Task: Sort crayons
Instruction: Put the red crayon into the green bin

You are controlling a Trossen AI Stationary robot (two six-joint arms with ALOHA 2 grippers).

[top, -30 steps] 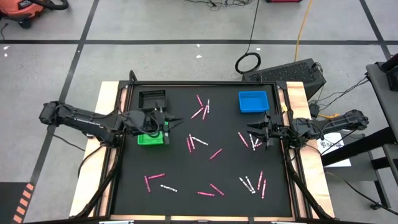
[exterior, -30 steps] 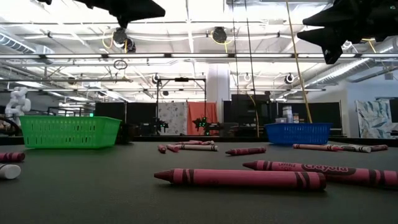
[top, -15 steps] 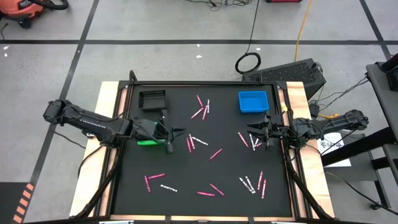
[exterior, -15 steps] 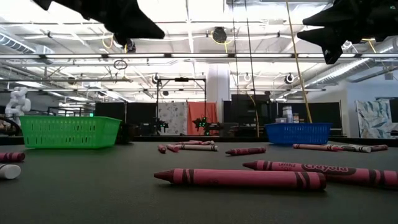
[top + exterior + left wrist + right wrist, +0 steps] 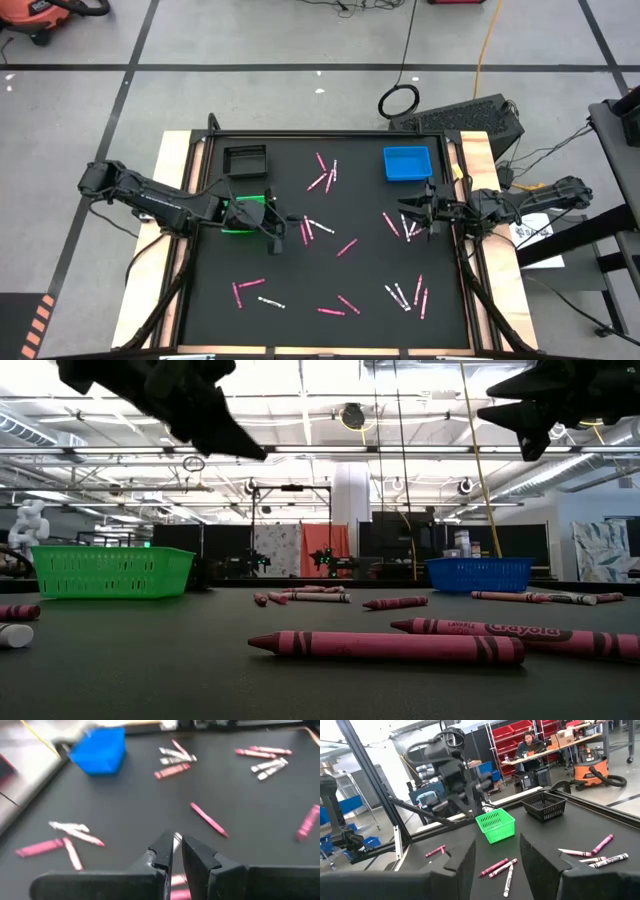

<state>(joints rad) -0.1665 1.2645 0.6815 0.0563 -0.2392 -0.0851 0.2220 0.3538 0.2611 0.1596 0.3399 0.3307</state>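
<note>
Left gripper (image 5: pixel 287 219) nearly clenched, nothing in it, just right of green basket (image 5: pixel 240 216); crayons (image 5: pixel 310 229) lying right beside its tips. Right gripper (image 5: pixel 413 212) spread open over more crayons at table's right side

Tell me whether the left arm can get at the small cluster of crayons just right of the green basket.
Probably yes. The left gripper hovers right beside that cluster of crayons, past the green basket, fingers nearly closed, with only bare mat between them.
</note>
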